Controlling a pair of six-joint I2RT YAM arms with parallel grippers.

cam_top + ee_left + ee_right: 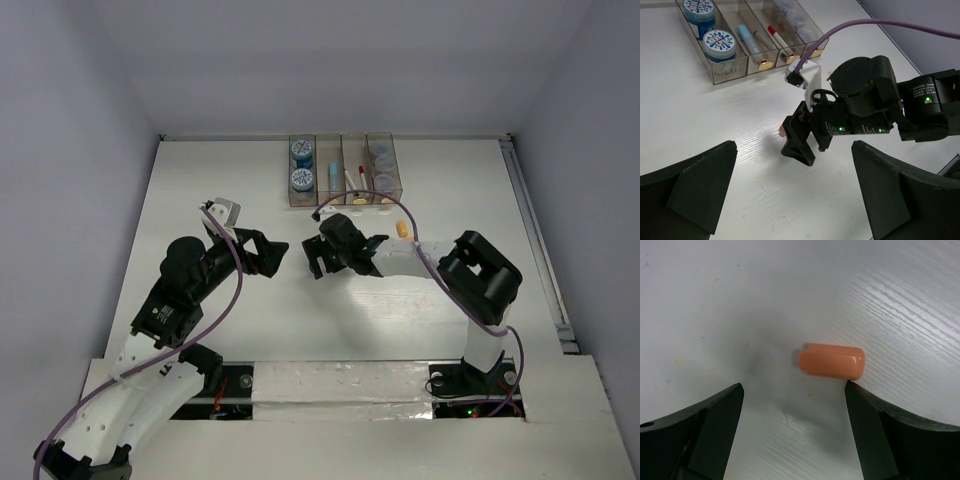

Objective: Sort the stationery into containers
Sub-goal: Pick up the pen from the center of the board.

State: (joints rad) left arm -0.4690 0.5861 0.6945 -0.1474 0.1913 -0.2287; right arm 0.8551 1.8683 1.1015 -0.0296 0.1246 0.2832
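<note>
A short orange stick [832,361], smooth and glossy, with one rounded end and one flat end, lies on its side on the white table [715,300]. The right gripper [793,390] hovers just behind it, jaws spread wide and empty. The left gripper [272,256] is also spread wide, holding nothing.

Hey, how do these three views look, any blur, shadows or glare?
Top view: evenly lit, sharp. Left wrist: bins sharp, its own fingers dark and soft-edged. Right wrist: orange stick in focus, smudgy shadow to its left, mild sheen on the table at upper right.
</note>
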